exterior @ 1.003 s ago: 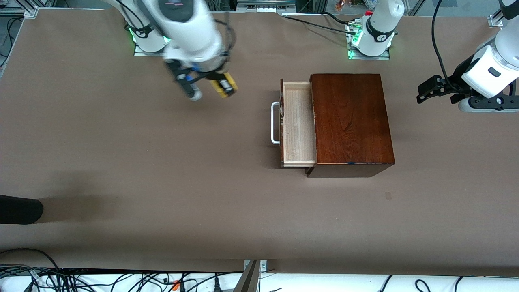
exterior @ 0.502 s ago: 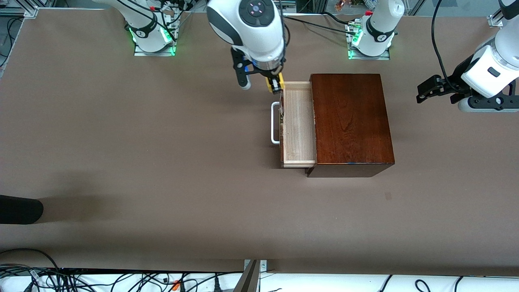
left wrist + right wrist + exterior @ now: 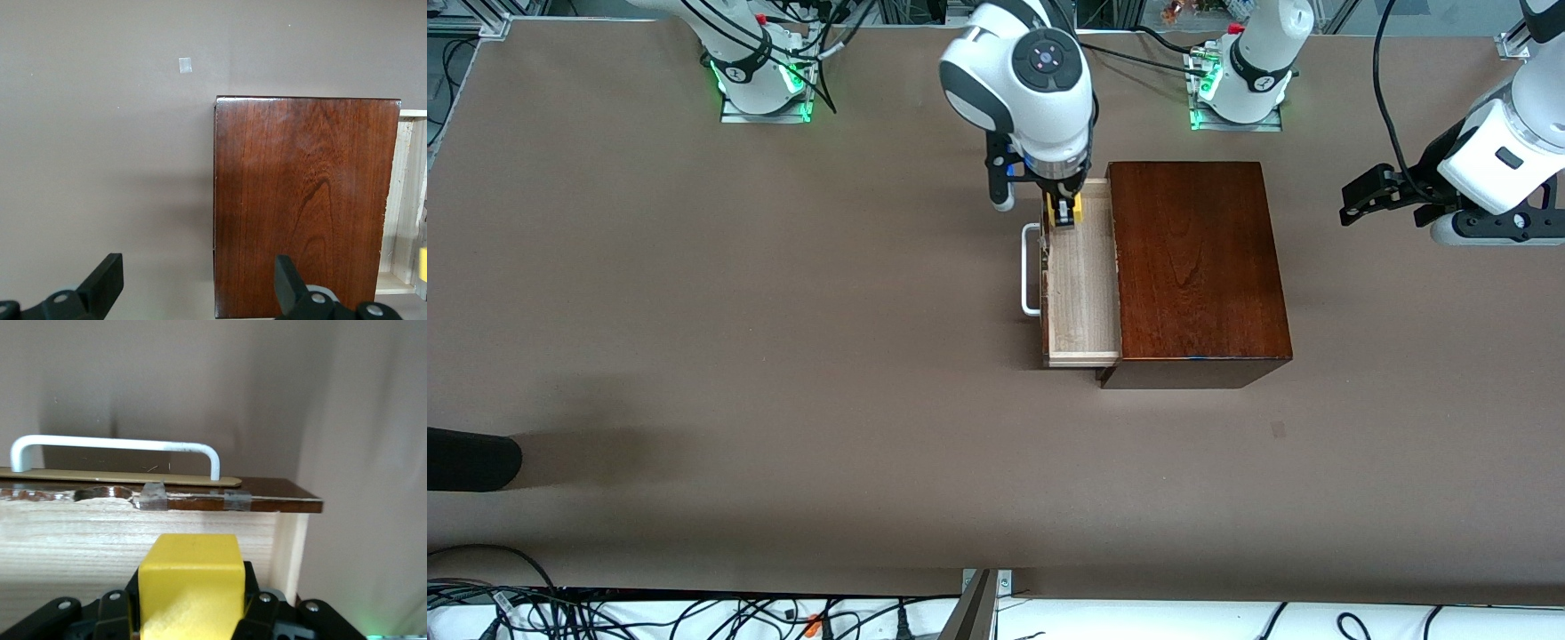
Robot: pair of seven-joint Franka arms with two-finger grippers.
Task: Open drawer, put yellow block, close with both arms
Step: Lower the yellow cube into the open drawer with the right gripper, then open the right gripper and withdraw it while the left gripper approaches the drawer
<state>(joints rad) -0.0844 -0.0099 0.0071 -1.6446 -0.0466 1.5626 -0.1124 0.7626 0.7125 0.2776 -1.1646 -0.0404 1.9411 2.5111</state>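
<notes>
Right gripper [image 3: 1064, 213] clamps the block [image 3: 1074, 208] over the open drawer [image 3: 1082, 284] for dropping; left gripper [image 3: 200, 287] waits open above the table, beside the box [image 3: 1196, 267]

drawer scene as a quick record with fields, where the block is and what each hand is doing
drawer: pulled out of the dark wooden box, tray bare
handle: white bar on the drawer front
yellow block: held in the air over the drawer's end farther from the front camera
right hand: shut on the yellow block, over the open drawer
left hand: open, holds nothing, waiting off the box toward the left arm's end of the table
stage: block not yet released, drawer not yet closed
</notes>
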